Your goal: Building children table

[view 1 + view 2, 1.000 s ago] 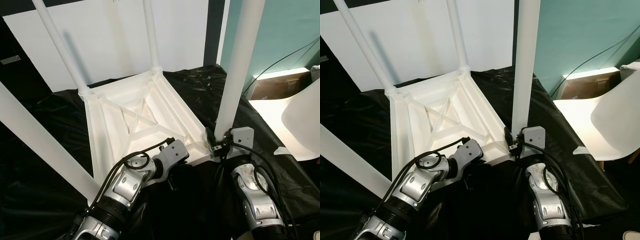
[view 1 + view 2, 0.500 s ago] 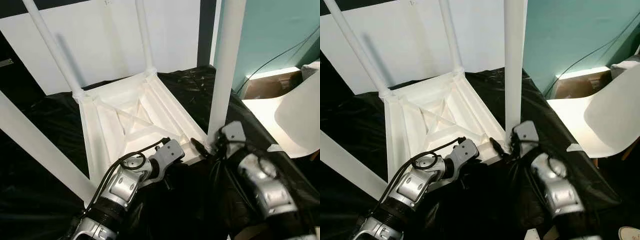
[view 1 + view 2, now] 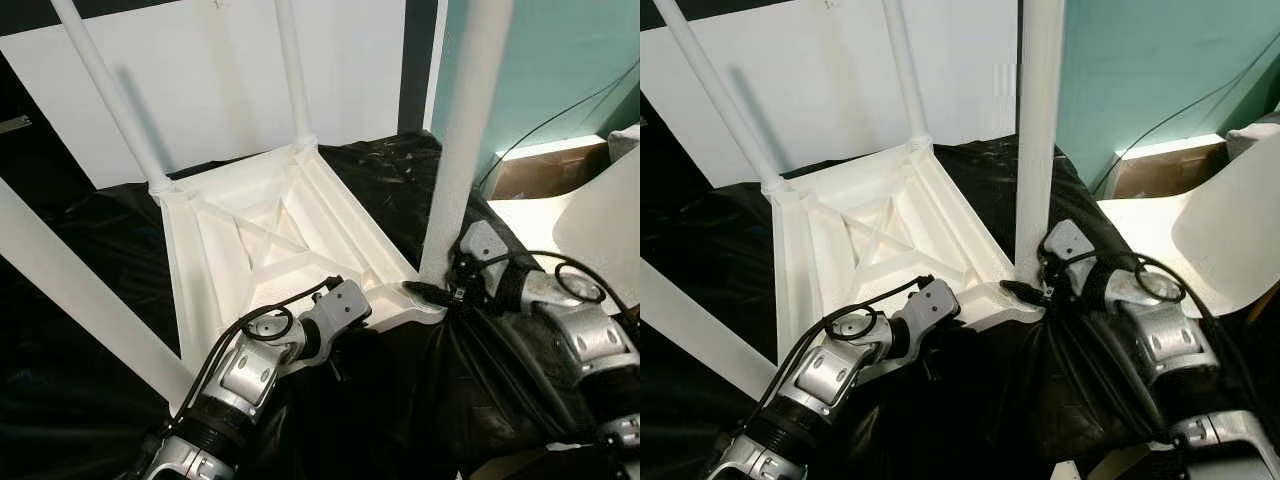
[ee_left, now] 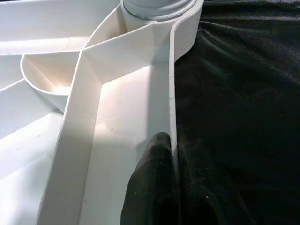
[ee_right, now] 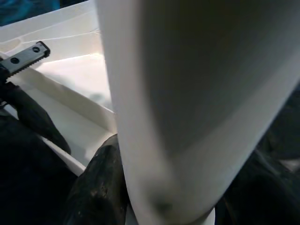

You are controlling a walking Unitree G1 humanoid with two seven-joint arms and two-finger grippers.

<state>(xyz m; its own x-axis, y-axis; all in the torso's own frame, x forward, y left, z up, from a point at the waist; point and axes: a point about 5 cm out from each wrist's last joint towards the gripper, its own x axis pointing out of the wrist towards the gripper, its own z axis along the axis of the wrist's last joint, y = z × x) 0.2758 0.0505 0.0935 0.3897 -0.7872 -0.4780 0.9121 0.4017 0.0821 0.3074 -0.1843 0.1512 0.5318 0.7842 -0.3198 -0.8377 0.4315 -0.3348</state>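
Between the right gripper's point(image 3: 1032, 289) fingers point(image 5: 101, 187): the near-right leg point(image 3: 1038, 130), pinched low, just above its corner socket; long axis upright, running away from the fingers. Tabletop point(image 3: 270, 235) lies upside down on the black-draped bench point(image 3: 80, 300), ribbed underside up. Left gripper point(image 4: 174, 154) fingers pressed onto the tabletop's near rim, one finger point(image 4: 152, 187) inside the wall, one outside. Right arm is nearer the leg; left steadies the frame. Judgement: next move turns that leg about its own axis into the socket. Count: one tabletop, four legs standing, two grippers.
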